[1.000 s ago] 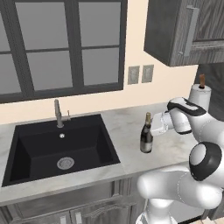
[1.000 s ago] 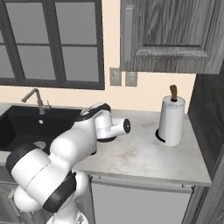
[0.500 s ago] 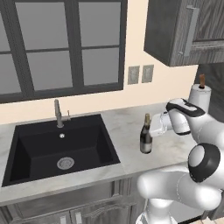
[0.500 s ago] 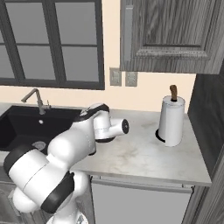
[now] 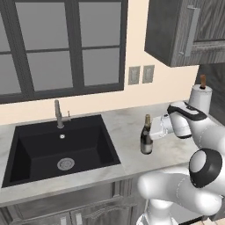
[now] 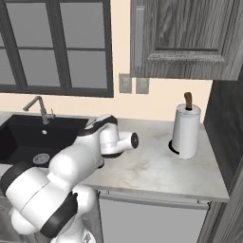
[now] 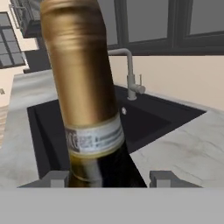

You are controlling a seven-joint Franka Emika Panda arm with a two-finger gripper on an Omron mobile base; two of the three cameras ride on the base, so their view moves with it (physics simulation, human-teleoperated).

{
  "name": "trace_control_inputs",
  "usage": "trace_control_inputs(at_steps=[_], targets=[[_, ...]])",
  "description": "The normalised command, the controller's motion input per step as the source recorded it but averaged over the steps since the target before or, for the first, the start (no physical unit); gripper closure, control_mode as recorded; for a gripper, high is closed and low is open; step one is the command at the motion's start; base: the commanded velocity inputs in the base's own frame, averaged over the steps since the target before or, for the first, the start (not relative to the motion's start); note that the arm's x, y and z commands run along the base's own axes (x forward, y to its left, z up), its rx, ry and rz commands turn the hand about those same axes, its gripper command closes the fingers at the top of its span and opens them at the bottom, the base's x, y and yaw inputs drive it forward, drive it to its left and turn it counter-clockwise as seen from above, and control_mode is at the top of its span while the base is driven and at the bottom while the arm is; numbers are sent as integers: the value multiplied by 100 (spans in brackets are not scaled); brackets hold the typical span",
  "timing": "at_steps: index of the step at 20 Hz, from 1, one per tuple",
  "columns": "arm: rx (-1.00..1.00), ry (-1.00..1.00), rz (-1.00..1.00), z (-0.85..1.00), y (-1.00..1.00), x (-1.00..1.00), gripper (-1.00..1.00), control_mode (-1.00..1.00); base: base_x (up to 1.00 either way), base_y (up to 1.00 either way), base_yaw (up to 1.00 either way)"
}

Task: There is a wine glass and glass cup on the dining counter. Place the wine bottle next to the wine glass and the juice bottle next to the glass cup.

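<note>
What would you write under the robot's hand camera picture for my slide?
Gripper straddling the wine bottle just below its gold-foil neck, with the black sink and faucet behind.

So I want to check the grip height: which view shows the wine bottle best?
The left base view: the whole wine bottle stands upright on the counter beside the sink, with the pincer at its neck. The hand view shows its gold-foil neck close up.

Dark, gold-topped wine bottle [image 5: 146, 139] upright beside sink.
</note>
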Motion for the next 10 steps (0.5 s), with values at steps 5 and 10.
trace_control_inputs(at_steps=[5, 10], targets=[[5, 0, 1, -4, 3, -1, 100, -100, 0, 0, 0], [7, 0, 2, 15, 0, -8, 100, -100, 0, 0, 0]])
